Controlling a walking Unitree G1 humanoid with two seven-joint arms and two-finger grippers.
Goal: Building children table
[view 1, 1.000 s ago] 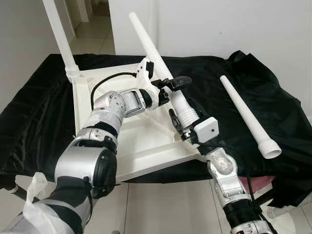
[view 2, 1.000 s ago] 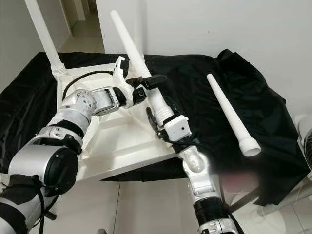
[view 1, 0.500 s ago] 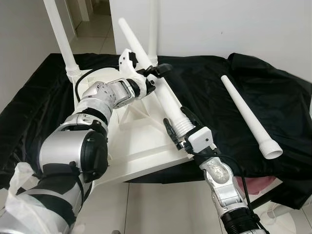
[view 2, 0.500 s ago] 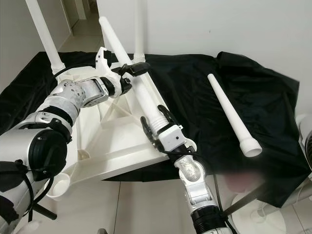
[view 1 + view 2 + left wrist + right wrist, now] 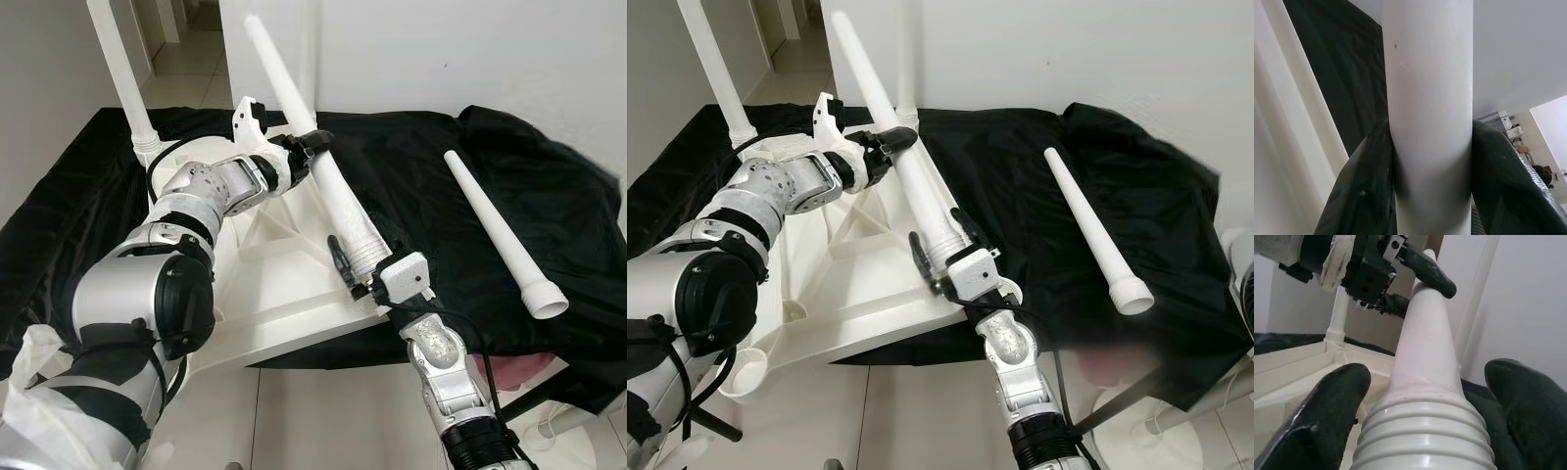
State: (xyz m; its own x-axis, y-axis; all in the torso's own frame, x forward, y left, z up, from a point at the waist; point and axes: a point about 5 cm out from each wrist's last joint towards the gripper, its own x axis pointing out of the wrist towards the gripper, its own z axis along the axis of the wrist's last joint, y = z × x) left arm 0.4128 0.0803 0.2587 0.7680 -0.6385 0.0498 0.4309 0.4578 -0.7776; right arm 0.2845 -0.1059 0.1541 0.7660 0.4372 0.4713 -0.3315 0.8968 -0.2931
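Two grippers meet on one white table leg [image 5: 323,171], which leans steeply over the upturned white tabletop [image 5: 279,284]. The tabletop lies underside-up on a black cloth [image 5: 441,215], and everything else is placed from it.

The left gripper [image 5: 306,147] grips the leg around its smooth middle part, above the tabletop's far half. In the left wrist view its two black fingers [image 5: 1364,196] press against either side of the leg's shaft [image 5: 1430,112], closed onto it with no gap.

The right gripper [image 5: 942,257] is at the leg's thick ribbed end [image 5: 1422,435], just above the tabletop's near right corner. Its fingers [image 5: 1334,401] sit on either side of the ribbed collar with a gap showing on each side, so they stand apart and are not clamped on it.

The leg's thin tip points up and away, past the tabletop's far edge towards the wall. Two more legs already stand upright in the tabletop: one [image 5: 122,78] at its far left corner, another [image 5: 908,69] at its far right corner behind the leaning leg.

A fourth leg [image 5: 500,235] lies loose on the cloth, well to the right of the tabletop, its wide end nearest the robot.
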